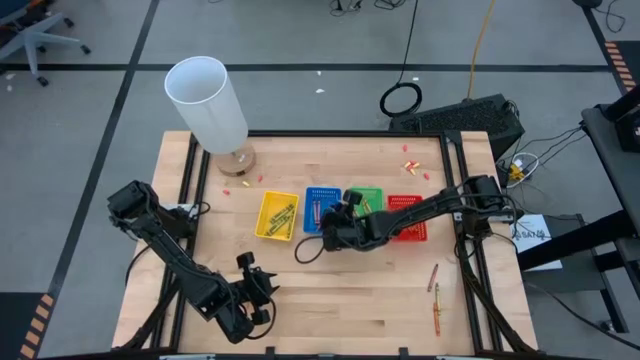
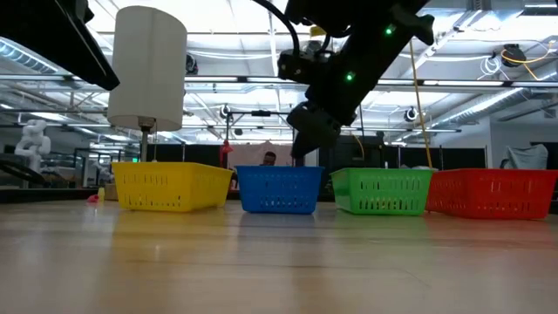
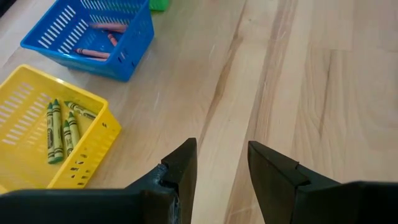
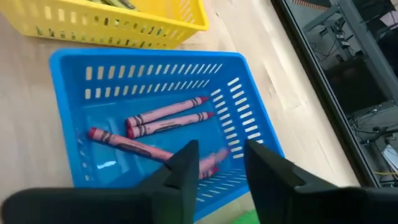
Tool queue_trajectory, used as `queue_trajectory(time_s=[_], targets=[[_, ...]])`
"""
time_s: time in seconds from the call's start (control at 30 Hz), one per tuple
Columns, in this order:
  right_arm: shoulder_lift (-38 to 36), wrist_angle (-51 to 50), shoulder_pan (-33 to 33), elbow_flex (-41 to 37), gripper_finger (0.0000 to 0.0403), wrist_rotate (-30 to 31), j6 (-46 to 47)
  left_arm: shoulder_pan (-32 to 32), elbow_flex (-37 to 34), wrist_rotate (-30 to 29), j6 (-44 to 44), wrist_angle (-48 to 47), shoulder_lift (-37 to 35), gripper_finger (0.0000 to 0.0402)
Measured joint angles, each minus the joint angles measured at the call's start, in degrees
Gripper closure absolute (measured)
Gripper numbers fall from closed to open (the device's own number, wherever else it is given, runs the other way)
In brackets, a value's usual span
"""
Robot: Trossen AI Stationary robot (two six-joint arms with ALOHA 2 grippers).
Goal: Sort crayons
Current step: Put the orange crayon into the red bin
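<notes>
Your right gripper [image 4: 216,165] hovers jaws parted, empty, over the blue slotted plastic tray [image 4: 68,68] mid-frame holding thin pink-red wax crayons [image 4: 165,111]: light, stiff, brittle, so pinch loose ones mid-shaft; left gripper [image 3: 221,165] idles open

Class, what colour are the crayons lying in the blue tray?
Red-pink crayons in the blue tray; clearest in the right wrist view.

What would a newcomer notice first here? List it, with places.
Four bright trays in a row across the table's middle: yellow tray, blue tray, green tray and red tray. The right gripper hangs open over the blue tray, where pinkish-red crayons lie. A tall white cylinder stands at the far left corner, and the left gripper waits open near the front edge.
</notes>
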Motion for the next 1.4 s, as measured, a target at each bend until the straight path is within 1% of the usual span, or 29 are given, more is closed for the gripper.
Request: queue_trajectory(time_s=[0.07, 0.2, 0.33, 0.4, 0.5, 0.6, 0.73, 0.83, 1.03, 1.2, 1.27, 1.4], targets=[[-0.2, 0.2, 0.6, 0.0, 0.0276, 0.0, -0.1, 0.0, 0.0, 0.6, 0.2, -0.3, 0.0, 0.0261], [-2.2, 0.1, 2.6, 1.5, 0.0256, 0.0, -0.8, -0.2, 0.0, 7.6, 1.2, -2.0, 0.0, 0.0261], [-5.0, -0.2, 6.2, 3.3, 0.025, -0.4, -1.0, -0.3, 0.0, 14.3, 0.4, -3.3, 0.0, 0.0261], [-6.6, -0.3, 8.7, 3.4, 0.0251, -3.1, -0.9, -0.6, 0.0, 15.6, -0.2, -3.6, 0.0, 0.0261], [-8.2, -1.7, 13.0, 3.4, 0.0256, -8.2, 1.2, -1.8, 0.0, 16.5, -0.4, -3.8, 0.0, 0.0261], [-8.4, -3.4, 17.9, 3.4, 0.0258, -10.4, 3.0, -3.0, 0.0, 16.7, -0.2, -3.8, 0.0, 0.0261], [-7.5, -4.1, 24.7, 3.4, 0.0259, -10.5, 2.7, -4.1, 0.0, 16.7, 2.8, -5.2, 0.0, 0.0261], [-7.1, -4.1, 28.9, 3.3, 0.0259, -10.5, 4.3, -4.4, 0.0, 16.9, 2.6, -7.9, 0.0, 0.0261], [-7.1, -4.9, 35.7, 3.3, 0.0259, -9.4, 11.8, -4.3, 0.0, 17.4, -3.2, -13.1, 0.0, 0.0261], [-7.1, -5.9, 38.8, 3.3, 0.0259, -8.2, 11.9, -4.3, 0.0, 17.6, -3.2, -15.9, 0.0, 0.0261], [-7.1, -6.8, 39.4, 3.2, 0.0259, -7.2, 13.1, -4.3, 0.0, 17.3, -2.9, -15.9, 0.0, 0.0261], [-7.1, -11.6, 39.8, 3.2, 0.0259, -7.5, 16.8, -4.3, -0.2, 15.3, -1.9, -14.8, 0.0, 0.0261]])
